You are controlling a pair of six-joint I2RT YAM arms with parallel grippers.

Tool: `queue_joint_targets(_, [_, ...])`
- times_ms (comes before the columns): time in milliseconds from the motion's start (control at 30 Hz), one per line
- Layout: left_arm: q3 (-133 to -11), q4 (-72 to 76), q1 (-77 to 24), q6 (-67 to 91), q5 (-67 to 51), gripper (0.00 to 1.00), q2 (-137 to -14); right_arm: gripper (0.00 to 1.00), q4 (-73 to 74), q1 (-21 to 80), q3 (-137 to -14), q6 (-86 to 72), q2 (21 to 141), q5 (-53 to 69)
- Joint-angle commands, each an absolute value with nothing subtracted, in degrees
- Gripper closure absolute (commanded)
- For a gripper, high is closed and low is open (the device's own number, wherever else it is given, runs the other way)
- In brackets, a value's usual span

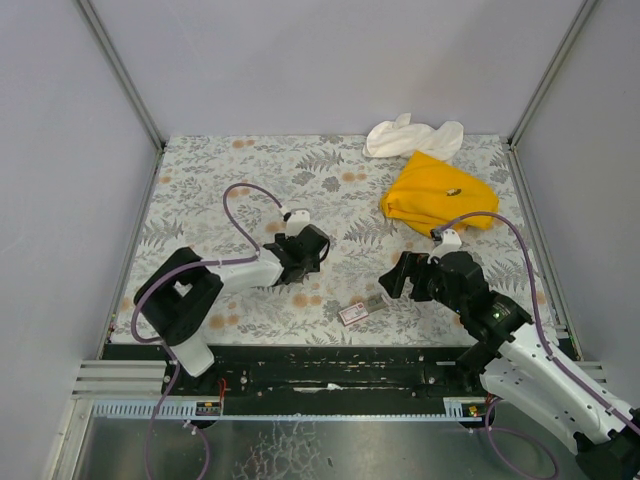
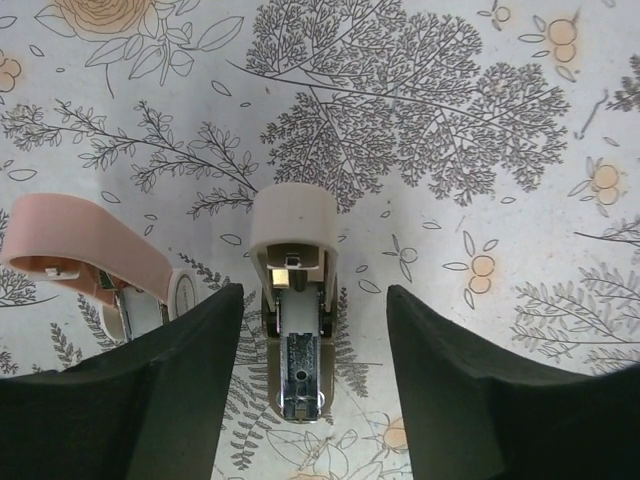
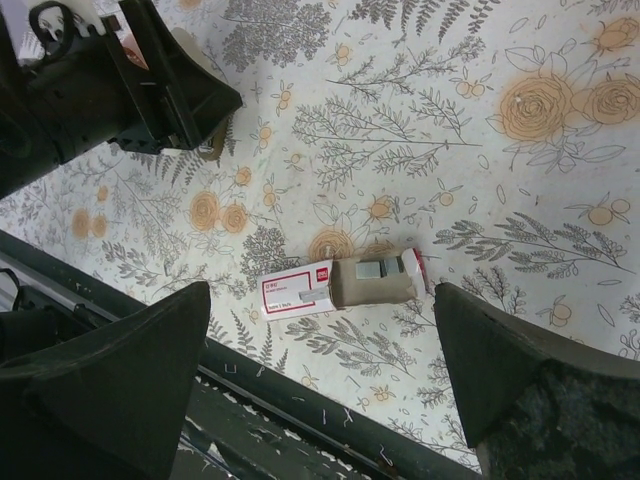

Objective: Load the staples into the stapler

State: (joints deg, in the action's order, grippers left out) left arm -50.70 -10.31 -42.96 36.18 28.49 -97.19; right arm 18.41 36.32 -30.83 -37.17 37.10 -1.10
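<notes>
The stapler point(image 2: 293, 250) lies on the floral table with its beige top point(image 2: 85, 240) swung open and its metal staple channel point(image 2: 300, 375) bare. My left gripper point(image 2: 312, 385) hangs open over it, a finger on each side, touching neither. In the top view that gripper point(image 1: 305, 252) sits left of centre. The staples box point(image 3: 298, 290), white with red printing, lies near the front edge, and its tan inner tray point(image 3: 375, 282) is slid out with grey staple strips on it. My right gripper point(image 3: 320, 380) is wide open above the box point(image 1: 353, 312), holding nothing.
A yellow cloth point(image 1: 435, 195) and a white cloth point(image 1: 410, 135) lie at the back right. The black front rail point(image 3: 300, 440) carries several loose staples. The left arm point(image 3: 100, 80) fills the upper left of the right wrist view. Grey walls enclose the table.
</notes>
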Motion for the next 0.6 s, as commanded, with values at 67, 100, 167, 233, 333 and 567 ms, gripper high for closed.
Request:
queue_joint_targets(67, [-51.86, -9.09, -42.54, 35.36, 23.09, 0.35, -90.82, 0.01, 21.3, 36.12, -33.28, -35.13, 35.77, -3.79])
queue_joint_targets(100, [-51.86, -9.2, -42.55, 34.81, 21.3, 0.34, -89.14, 0.01, 21.76, 36.12, -33.45, -34.76, 35.67, -3.89])
queue_joint_targets(167, [-51.94, -9.64, -42.54, 33.69, 17.94, 0.27, -84.93, 0.01, 23.45, 36.12, -34.18, -34.48, 35.68, -4.54])
queue_joint_targets(233, [-52.03, -10.3, -42.54, 32.25, 13.88, 0.24, -81.53, 0.02, 25.08, 36.12, -34.88, -33.55, 36.09, -4.4])
queue_joint_targets(333, [-51.34, -10.1, -43.96, 30.04, 7.97, 0.26, -78.23, 0.09, 26.66, 36.12, -34.86, -32.89, 36.75, -4.51])
queue_joint_targets(567, [-51.64, -5.41, -56.53, 28.93, 4.25, 0.44, -82.16, 0.23, 24.32, 36.12, -32.57, -34.16, 37.79, -1.12])
